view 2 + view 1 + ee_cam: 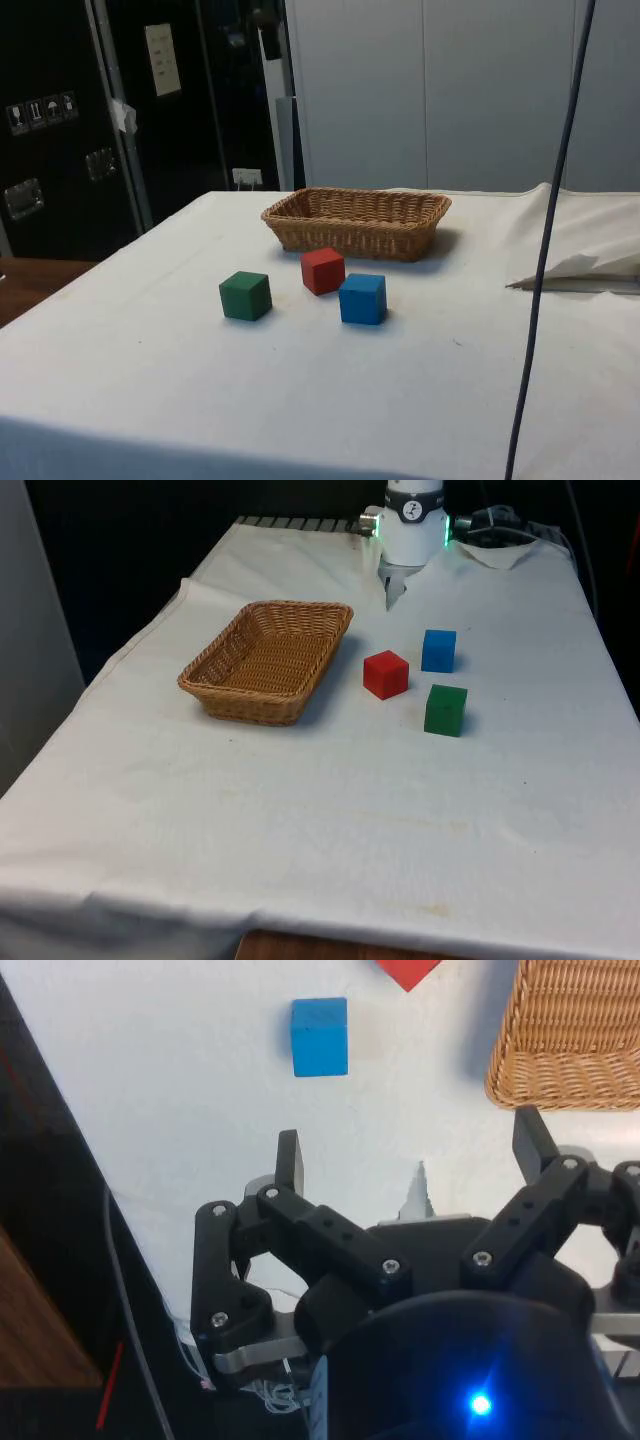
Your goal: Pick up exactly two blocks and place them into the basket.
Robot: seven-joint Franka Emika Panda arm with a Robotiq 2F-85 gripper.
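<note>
We see the pincer [410, 1150] released, its two fingers [288, 1158] spread wide and holding nothing above the white tabletop [320, 810]. In the front view the wicker basket [268, 660] sits left of centre, empty. Just to its right lies the red block [385, 674], with the blue block [438, 650] and green block [445, 710] near it, all three apart from each other.

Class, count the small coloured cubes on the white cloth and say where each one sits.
3. The red cube sits nearest the woven wicker basket, the blue cube beside it, and the green cube apart on the white cloth. None hidden.
</note>
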